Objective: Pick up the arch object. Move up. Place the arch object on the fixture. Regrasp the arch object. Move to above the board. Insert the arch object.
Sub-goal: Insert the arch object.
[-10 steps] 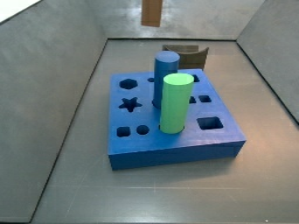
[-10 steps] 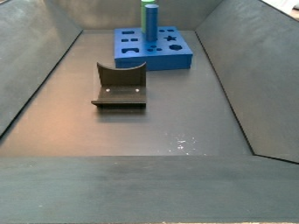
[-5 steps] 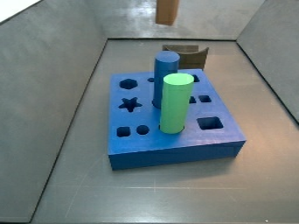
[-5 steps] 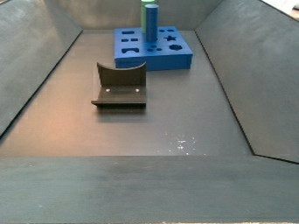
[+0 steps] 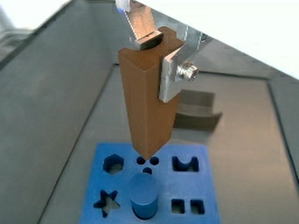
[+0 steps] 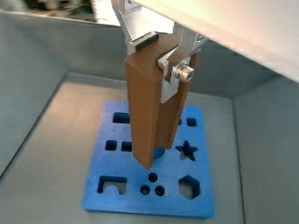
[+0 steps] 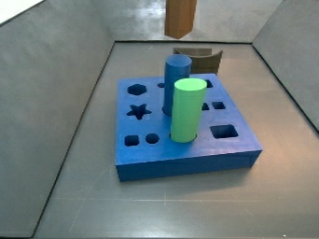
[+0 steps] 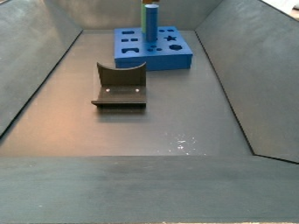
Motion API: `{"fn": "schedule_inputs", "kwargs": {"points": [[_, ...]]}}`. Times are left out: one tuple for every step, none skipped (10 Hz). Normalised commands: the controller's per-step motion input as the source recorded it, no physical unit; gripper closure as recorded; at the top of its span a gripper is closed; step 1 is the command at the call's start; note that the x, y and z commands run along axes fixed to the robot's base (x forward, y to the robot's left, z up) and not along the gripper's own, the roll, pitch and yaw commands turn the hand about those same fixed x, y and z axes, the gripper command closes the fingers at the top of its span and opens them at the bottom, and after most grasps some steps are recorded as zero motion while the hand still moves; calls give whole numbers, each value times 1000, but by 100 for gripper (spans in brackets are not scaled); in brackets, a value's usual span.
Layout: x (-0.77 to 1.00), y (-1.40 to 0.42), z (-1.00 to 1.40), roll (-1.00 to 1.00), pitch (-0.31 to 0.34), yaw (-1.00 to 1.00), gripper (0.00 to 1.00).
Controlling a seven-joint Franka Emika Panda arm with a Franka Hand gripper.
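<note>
The arch object [image 5: 145,101], a long brown wooden block, hangs upright in the gripper [image 5: 158,52], which is shut on its upper end. Both wrist views show the silver fingers [image 6: 176,63] clamped on the arch object [image 6: 149,105]. Its lower end hovers well above the blue board [image 5: 117,182] with its shaped holes. In a side view only the lower end of the arch object [image 7: 181,17] shows at the upper edge, above the far side of the board [image 7: 187,161]; the gripper is out of that frame. The dark fixture [image 8: 119,86] stands empty on the floor.
A blue cylinder [image 7: 177,73] and a green cylinder [image 7: 187,110] stand upright in the board. The fixture [image 7: 200,58] sits just behind the board. Sloped grey walls [image 7: 75,103] enclose the floor on all sides.
In the side view the arch object has shifted to the right and a little lower, toward the space above the board. Board, cylinders and fixture have not moved.
</note>
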Motion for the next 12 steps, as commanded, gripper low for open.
{"fn": "schedule_inputs", "kwargs": {"points": [[0,0,-220,0,-11,-1000,100],[0,0,-220,0,-14,-1000,100],[0,0,-217,0,-16,-1000,100],[0,0,-206,0,-20,-1000,100],[46,0,-163,-7,-21,-1000,100],[249,51,-151,-44,-17,-911,100],[374,103,-77,-91,-4,-820,100],[446,137,-40,-114,0,-757,100],[526,191,-57,-114,0,-689,100],[591,254,-103,-93,0,-623,100],[591,274,-143,-63,0,-617,100],[606,260,-71,-91,0,-589,100]]}}
